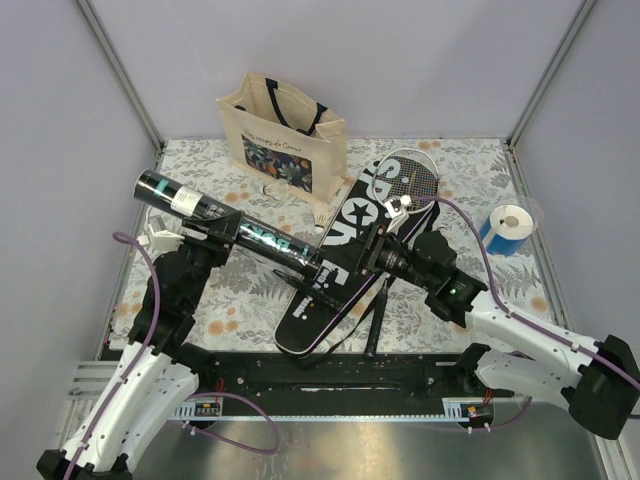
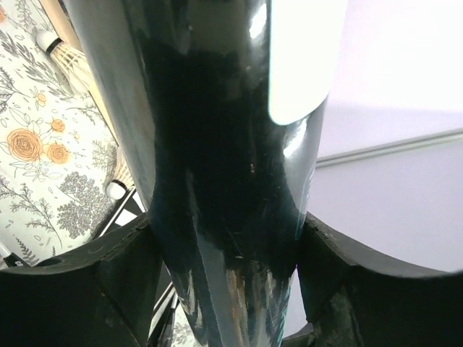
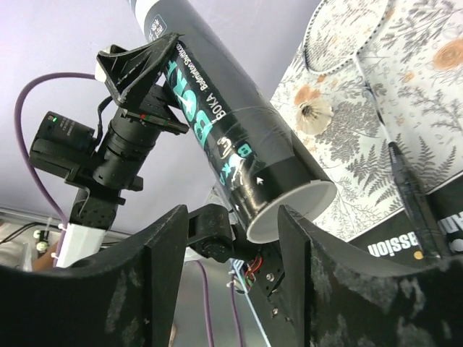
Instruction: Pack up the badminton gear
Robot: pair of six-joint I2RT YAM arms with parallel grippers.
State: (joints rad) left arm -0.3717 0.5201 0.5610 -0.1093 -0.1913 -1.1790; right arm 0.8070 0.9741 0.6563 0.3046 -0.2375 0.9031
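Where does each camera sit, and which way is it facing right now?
Top external: above and behind the bases, looking down at the table; both arms show, left gripper clamped on the black tube.
Left wrist: looks along the tube, its own fingers pressing both sides.
Right wrist: faces the tube's white end, the open right gripper in the foreground.
Shared: every view shows the tube; the right wrist also sees the left gripper.

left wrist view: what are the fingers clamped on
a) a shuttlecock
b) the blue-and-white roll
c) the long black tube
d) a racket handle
c: the left gripper has a finger pressed on each side of the glossy black tube, which fills the view.
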